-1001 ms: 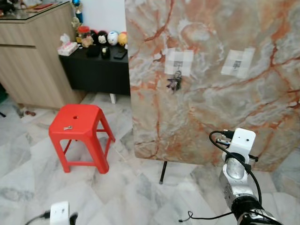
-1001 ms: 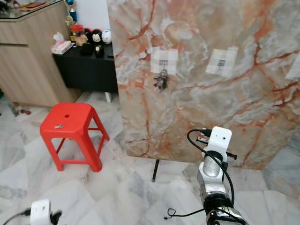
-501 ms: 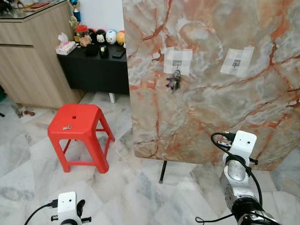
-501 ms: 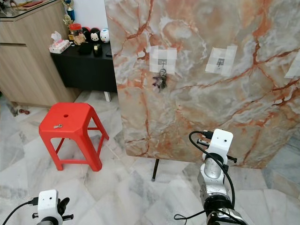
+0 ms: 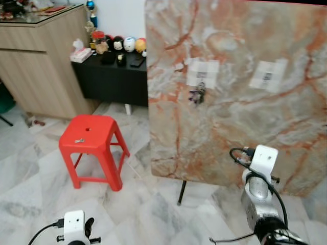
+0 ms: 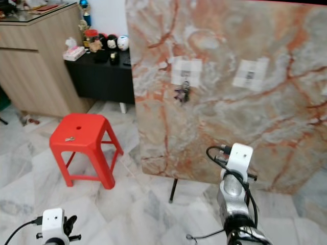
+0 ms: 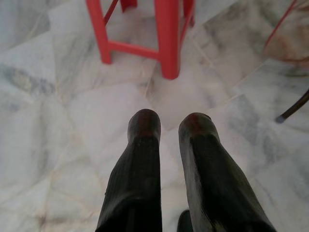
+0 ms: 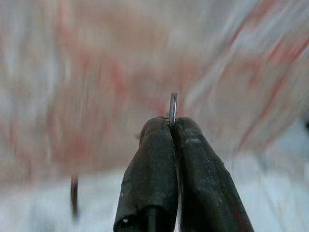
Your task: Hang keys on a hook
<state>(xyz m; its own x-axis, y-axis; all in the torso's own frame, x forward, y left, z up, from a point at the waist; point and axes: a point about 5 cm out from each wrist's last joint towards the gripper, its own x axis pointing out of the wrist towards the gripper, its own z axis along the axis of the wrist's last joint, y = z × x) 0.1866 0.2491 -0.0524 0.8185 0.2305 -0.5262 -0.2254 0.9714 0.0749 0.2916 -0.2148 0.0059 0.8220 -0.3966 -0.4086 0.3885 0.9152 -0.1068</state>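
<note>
The right arm (image 5: 259, 191) was raised in front of the robot, with its wrist turned up toward the marble board (image 5: 240, 112), and the white camera block of the wrist stood before the lower part of this board. The left arm (image 5: 74, 232) hung low beside the robot, well apart from the board, with its wrist pointed down to the marble floor (image 7: 72, 121).

In the right wrist view, the right pincer (image 8: 172, 126) had its two black fingers (image 8: 149, 164) pressed together, and a thin metal ring (image 8: 173, 108) stood upright between the tips, seen edge-on. What hung below this ring I could not tell, because the fingers covered it. Beyond the tips the board was blurred, so the distance to it was not clear.

A bunch of keys (image 5: 196, 95) hung already on the board, above the right pincer and to its left, under a small hook (image 5: 202, 76) fixed with white tape. A second taped hook (image 5: 266, 76) was higher than the right pincer, nearly straight above it, and carried nothing.

The left pincer (image 7: 169, 123) was spread a little, with a narrow gap between the rounded tips, and it held nothing. Ahead of it stood the legs of the red stool (image 5: 92, 143). One small key (image 5: 79, 140) lay on the seat of this stool.
</note>
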